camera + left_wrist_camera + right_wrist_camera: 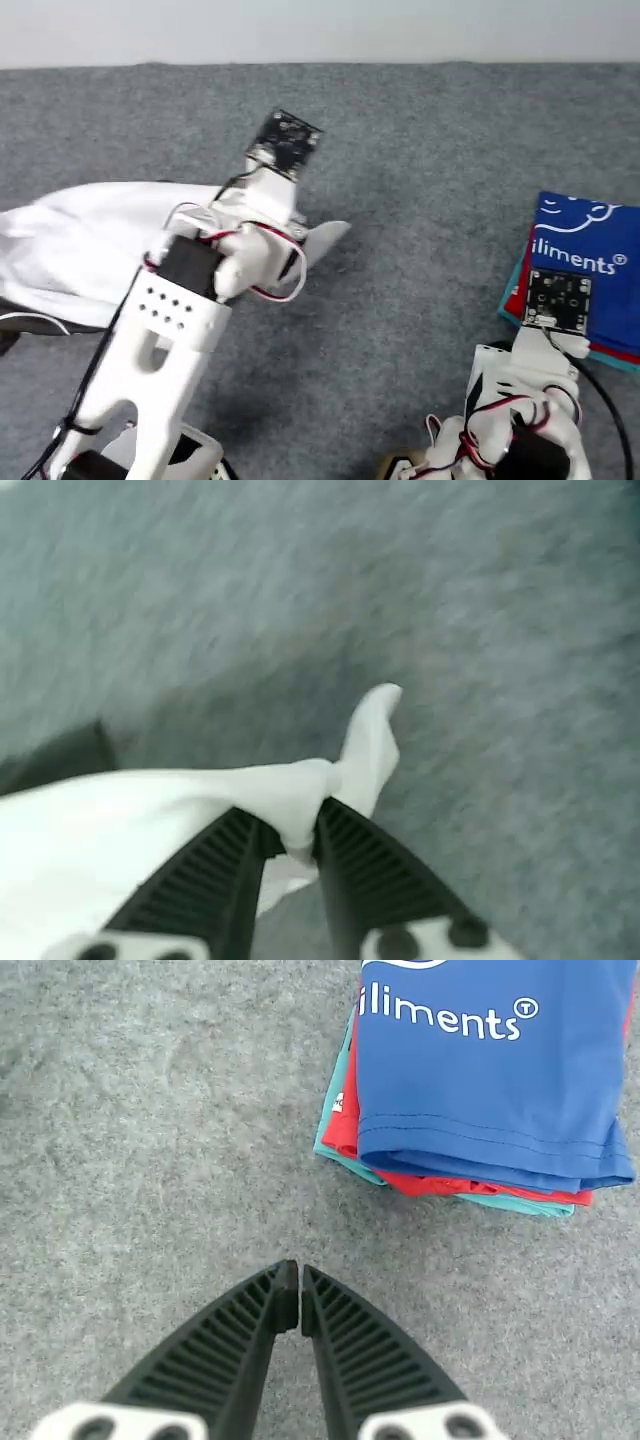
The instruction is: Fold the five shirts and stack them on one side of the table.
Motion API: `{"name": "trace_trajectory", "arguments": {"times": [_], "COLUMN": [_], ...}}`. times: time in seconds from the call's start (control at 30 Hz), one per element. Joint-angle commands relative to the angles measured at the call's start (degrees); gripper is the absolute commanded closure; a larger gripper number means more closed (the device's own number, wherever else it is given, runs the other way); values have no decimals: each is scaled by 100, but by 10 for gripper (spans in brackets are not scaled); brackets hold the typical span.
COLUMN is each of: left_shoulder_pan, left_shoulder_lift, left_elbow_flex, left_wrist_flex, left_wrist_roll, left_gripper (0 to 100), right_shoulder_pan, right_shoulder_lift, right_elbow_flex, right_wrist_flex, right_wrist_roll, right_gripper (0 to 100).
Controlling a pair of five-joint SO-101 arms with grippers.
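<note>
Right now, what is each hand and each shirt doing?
white shirt: not folded, bunched on the table, one end pinched.
left hand: shut on the white shirt.
right hand: shut, holding nothing.
teal shirt: folded, lowest one showing.
red shirt: folded, on the teal.
blue shirt: folded, on the red.
</note>
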Motion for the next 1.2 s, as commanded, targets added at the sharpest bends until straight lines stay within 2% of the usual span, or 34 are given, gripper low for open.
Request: {"name": "trace_trajectory", "arguments": {"times": [0.0,0.23,0.3,0.47,0.73,0.83,1.0,1.17], "left_shoulder_pan": [387,897,905,888,844,545,-97,-1222], "left_shoulder_lift": [123,1266,1310,1310,1266,967,220,-97], "left_elbow_flex": [-233,-488,-778,-1701,-2132,-2026,-752,514], "left_wrist_flex": [-492,-527,-114,1371,2989,3156,3156,3095], "left_wrist_roll": [44,-193,-193,-149,-334,-369,-1196,-2040], "left_gripper": [987,984,964,752,754,791,818,816], "right_shoulder_pan": [-22,-22,-22,-22,-22,-22,-22,-22], "right_shoulder_lift": [-40,-40,-40,-40,-40,-40,-40,-48], "right_elbow_flex": [-35,-35,-35,-35,-35,-35,-35,-18], "right_wrist_flex": [-110,-110,-110,-110,-110,-110,-110,-154], "right_wrist_roll": [44,44,35,35,35,35,35,44], "right_gripper": [987,987,987,987,987,987,987,987]}}
